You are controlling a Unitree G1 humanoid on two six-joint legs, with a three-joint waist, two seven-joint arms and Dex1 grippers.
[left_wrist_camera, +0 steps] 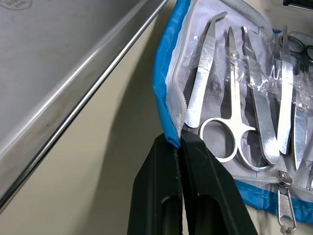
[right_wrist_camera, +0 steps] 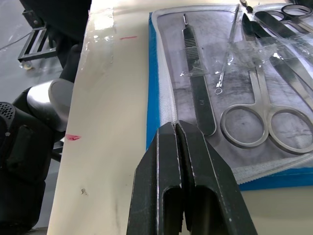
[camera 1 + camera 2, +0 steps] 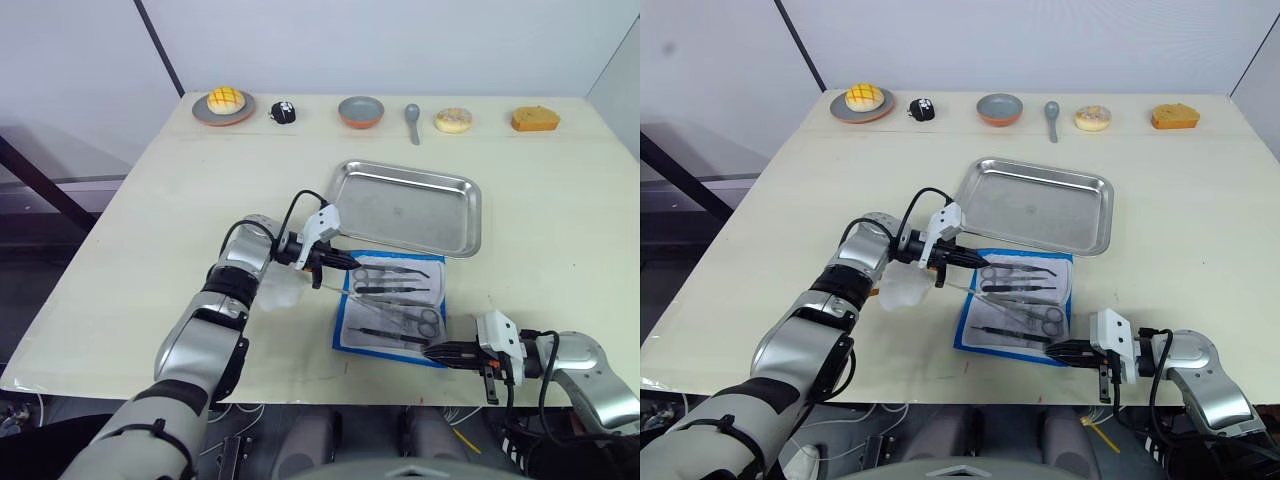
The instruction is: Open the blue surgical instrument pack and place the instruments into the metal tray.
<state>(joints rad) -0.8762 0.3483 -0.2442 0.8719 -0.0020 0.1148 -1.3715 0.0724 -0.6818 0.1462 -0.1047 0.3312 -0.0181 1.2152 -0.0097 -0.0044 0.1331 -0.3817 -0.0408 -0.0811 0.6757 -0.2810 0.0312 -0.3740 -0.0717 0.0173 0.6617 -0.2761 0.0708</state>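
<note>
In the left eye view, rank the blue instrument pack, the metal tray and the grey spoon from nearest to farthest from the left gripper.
1. Blue instrument pack: the left gripper is at its far-left corner.
2. Metal tray: just beyond, toward the table's far side.
3. Grey spoon: on the far edge of the table.

We've got silver-grey arm shells with black joint bands, white wrist blocks, looping black cables, and both grippers ending in chunky matte-black fingers (image 2: 195, 186).
</note>
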